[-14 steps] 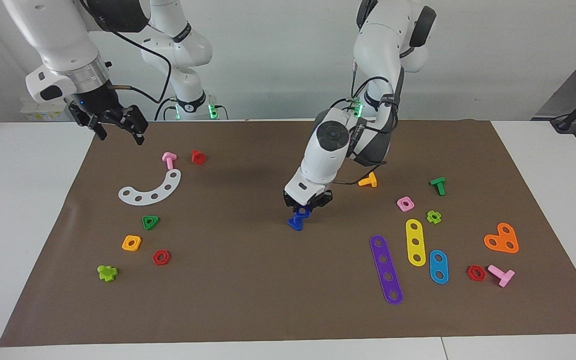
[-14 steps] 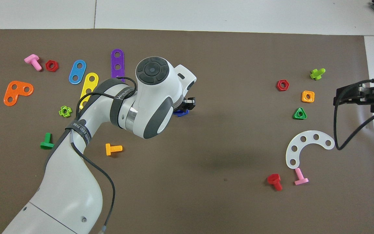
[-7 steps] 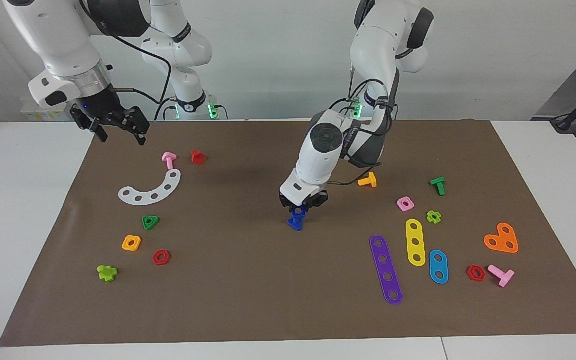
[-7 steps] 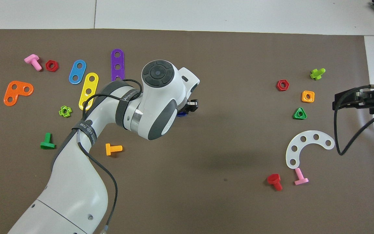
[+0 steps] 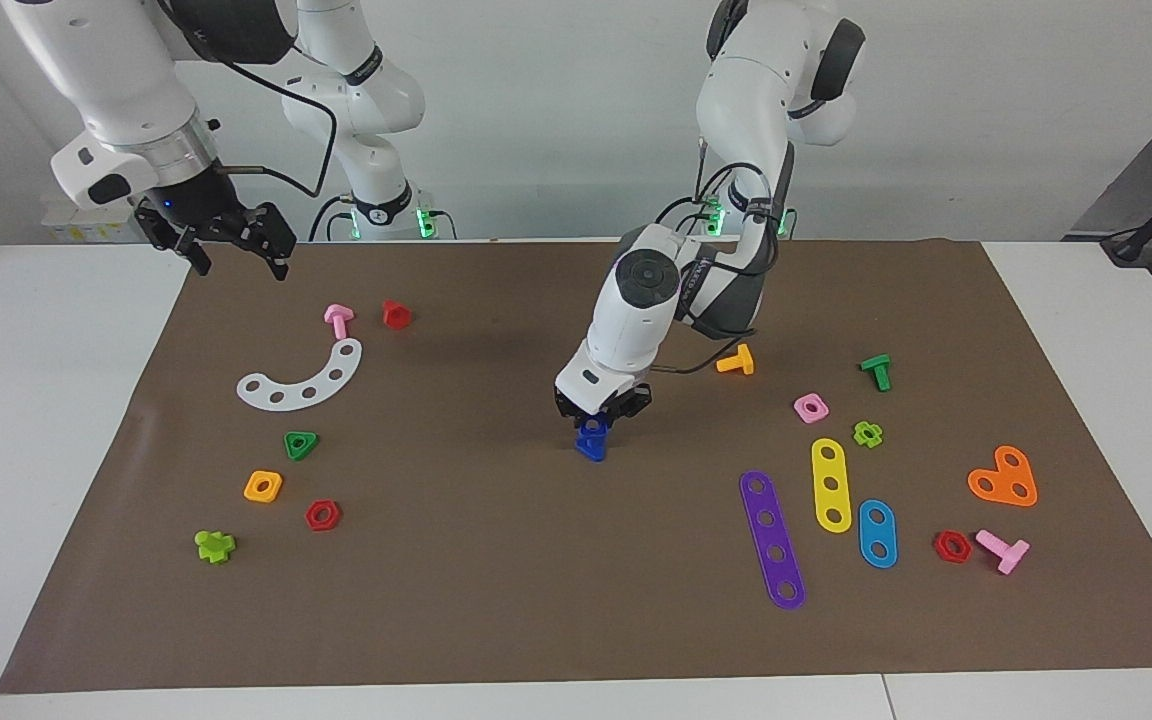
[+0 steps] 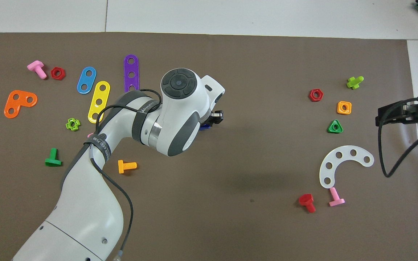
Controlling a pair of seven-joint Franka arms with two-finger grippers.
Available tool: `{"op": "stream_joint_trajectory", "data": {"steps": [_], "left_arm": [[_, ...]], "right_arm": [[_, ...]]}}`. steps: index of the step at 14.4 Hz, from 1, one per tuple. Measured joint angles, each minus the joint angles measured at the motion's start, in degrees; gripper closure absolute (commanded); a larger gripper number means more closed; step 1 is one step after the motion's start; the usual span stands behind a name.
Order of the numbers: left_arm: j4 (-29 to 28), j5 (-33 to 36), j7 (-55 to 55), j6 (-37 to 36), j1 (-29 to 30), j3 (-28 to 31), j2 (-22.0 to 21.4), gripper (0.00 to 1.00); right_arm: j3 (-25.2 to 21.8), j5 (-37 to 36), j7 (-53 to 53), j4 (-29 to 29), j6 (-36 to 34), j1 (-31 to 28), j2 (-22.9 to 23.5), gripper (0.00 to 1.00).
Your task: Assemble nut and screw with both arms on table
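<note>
Screw [image 5: 591,447] head-down mid-mat, nut [image 5: 593,426] on its stem, pinched by left gripper [image 5: 600,413]. Right gripper [image 5: 230,243] raised over table [image 5: 26,420] edge, fingers apart, empty.

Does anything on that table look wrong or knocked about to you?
Nothing stands out. Coloured toy parts lie scattered flat on the brown mat. The left gripper is over the blue screw mid-mat; the right gripper hangs over the mat's edge.
</note>
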Motion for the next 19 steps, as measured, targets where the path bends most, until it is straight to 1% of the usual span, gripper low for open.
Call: {"op": "stream_joint_trajectory", "data": {"steps": [6, 7, 9, 10, 11, 13, 14, 15, 16, 17, 19], "left_arm": [[0.09, 0.75, 0.00, 1.14, -0.02, 0.05, 3.01, 0.93], [0.09, 0.81, 0.00, 1.26, -0.02, 0.05, 3.05, 0.90], [0.09, 1.57, 0.00, 1.96, -0.02, 0.05, 3.06, 0.61], [0.09, 1.86, 0.00, 2.34, -0.02, 0.06, 3.06, 0.51], [0.09, 1.93, 0.00, 2.57, -0.02, 0.05, 3.07, 0.47], [0.09, 1.98, 0.00, 2.83, -0.03, 0.05, 3.11, 0.44], [0.09, 2.00, 0.00, 2.89, -0.03, 0.05, 3.13, 0.37], [0.09, 2.02, 0.00, 2.95, -0.03, 0.05, 3.14, 0.26], [0.09, 2.04, 0.00, 3.08, -0.03, 0.05, 3.14, 0.13], [0.09, 2.06, 0.00, 3.24, -0.03, 0.05, 3.14, 0.10], [0.09, 2.10, 0.00, 3.34, -0.03, 0.06, 3.14, 0.08]], "right_arm": [[0.03, -0.06, -0.01, -0.02, 0.00, 0.00, 0.00, 0.00], [0.03, -0.06, -0.01, -0.02, 0.00, 0.00, 0.00, 0.00], [0.03, -0.06, -0.01, -0.02, 0.00, 0.00, 0.00, 0.00], [0.03, -0.06, -0.01, -0.02, 0.00, 0.00, 0.00, 0.00], [0.03, -0.06, -0.01, -0.02, 0.00, 0.00, 0.00, 0.00], [0.03, -0.06, -0.01, -0.02, 0.00, 0.00, 0.00, 0.00], [0.03, -0.06, -0.01, -0.02, 0.00, 0.00, 0.00, 0.00], [0.03, -0.06, -0.01, -0.02, 0.00, 0.00, 0.00, 0.00], [0.03, -0.06, -0.01, -0.02, 0.00, 0.00, 0.00, 0.00], [0.03, -0.06, -0.01, -0.02, 0.00, 0.00, 0.00, 0.00], [0.03, -0.06, -0.01, -0.03, 0.00, 0.00, 0.00, 0.00]]}}
